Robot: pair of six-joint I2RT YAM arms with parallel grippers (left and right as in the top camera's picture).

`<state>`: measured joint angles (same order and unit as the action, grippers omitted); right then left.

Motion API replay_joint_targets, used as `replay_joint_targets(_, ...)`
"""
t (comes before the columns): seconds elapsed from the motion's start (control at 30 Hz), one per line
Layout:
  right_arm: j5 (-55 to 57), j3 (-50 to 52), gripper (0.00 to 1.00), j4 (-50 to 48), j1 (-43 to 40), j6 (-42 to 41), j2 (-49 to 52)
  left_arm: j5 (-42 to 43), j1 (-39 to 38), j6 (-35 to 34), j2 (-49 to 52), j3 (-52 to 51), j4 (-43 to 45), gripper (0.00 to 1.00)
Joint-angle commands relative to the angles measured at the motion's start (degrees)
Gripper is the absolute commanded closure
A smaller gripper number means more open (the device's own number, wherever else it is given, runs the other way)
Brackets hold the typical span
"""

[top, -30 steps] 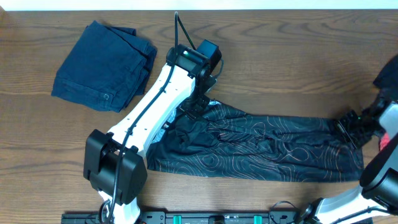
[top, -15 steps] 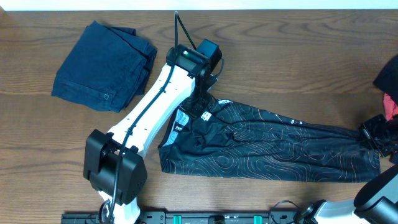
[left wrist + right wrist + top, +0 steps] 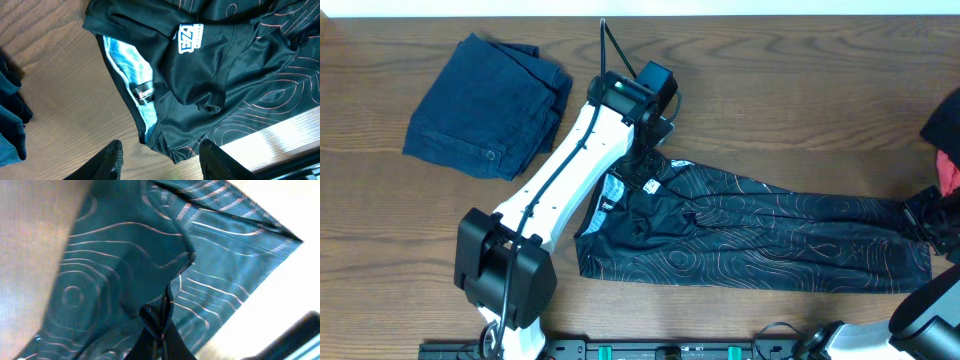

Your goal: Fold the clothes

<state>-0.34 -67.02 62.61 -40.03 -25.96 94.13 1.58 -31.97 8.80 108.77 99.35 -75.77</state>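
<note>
Pinching black jersey (image 3: 750, 240) edge with right gripper (image 3: 159, 332), jaws clamped on it | hovering left gripper (image 3: 160, 162) above collar (image 3: 142, 95), jaws apart

The left arm (image 3: 570, 172) reaches to the collar end of the jersey (image 3: 770, 245), and the left gripper (image 3: 160, 167) hangs over it with fingers apart. The right gripper (image 3: 156, 326) pinches the jersey's other end, squeezed tight.
</note>
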Motion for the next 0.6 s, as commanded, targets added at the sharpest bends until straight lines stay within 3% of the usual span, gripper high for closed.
replay_joint_targets(0.0, 7.45, -0.57, 0.99, 0.50, -1.68, -1.51, -0.28, 0.83, 0.28, -0.52, -0.17, -0.13, -0.07, 0.49)
replay_joint_targets(0.1, 10.60, -0.57, 0.99, 0.85, -3.41, -2.34, -0.28, 0.83, 0.28, -0.52, -0.17, -0.13, -0.20, 0.49)
replay_joint_targets(0.47, 11.02, -0.57, 0.71, 2.27, -6.51, -2.32, -0.28, 0.81, 0.28, -0.52, -0.17, -0.13, -0.04, 0.49)
replay_joint_targets(0.57, 9.99, -0.57, 0.69, 1.57, -6.51, -2.36, -0.28, 0.83, 0.28, -0.52, -0.17, -0.13, -0.24, 0.48)
